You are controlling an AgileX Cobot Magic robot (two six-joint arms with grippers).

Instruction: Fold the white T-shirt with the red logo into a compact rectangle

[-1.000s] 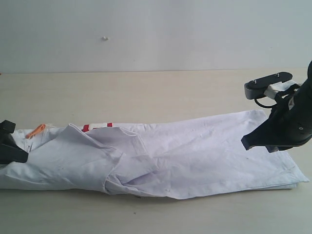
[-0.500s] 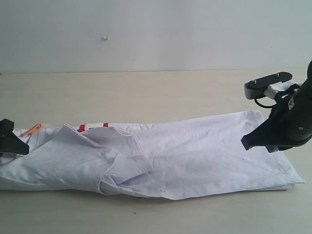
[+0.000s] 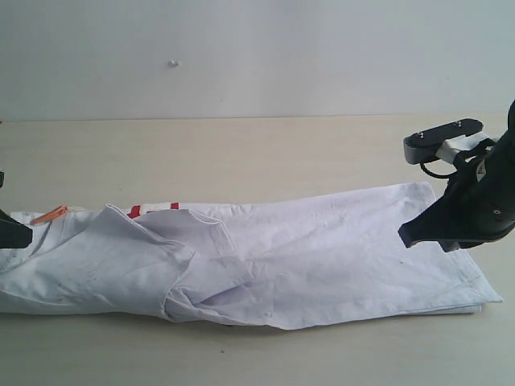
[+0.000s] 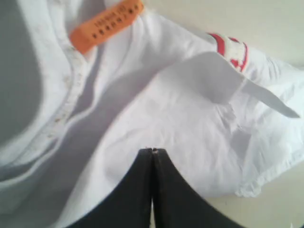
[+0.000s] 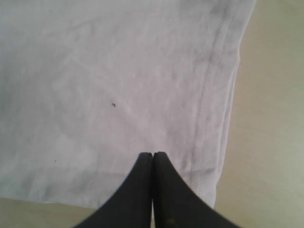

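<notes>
The white T-shirt (image 3: 322, 249) lies folded into a long strip across the table, its neck end at the left. Its orange neck tag (image 3: 50, 215) and a sliver of the red logo (image 3: 153, 209) peek out there. My left gripper (image 3: 14, 232) is at the view's left edge, beside the collar. In the left wrist view it (image 4: 153, 151) is shut with nothing in it, above the shirt (image 4: 180, 118), with the tag (image 4: 107, 24) and logo (image 4: 230, 49) beyond. My right gripper (image 3: 406, 235) hovers shut over the hem end; its tips (image 5: 153, 154) sit near the stitched hem (image 5: 209, 95).
The beige table (image 3: 241, 153) stretches behind the shirt to a pale wall. A narrow band of table (image 3: 241, 354) runs in front of the shirt. The right arm's black wrist housing (image 3: 496, 179) stands above the shirt's right end.
My left gripper has drawn back to the left, almost out of the exterior view. The shirt's neck end shifted slightly left and settled. The right arm has not moved.
</notes>
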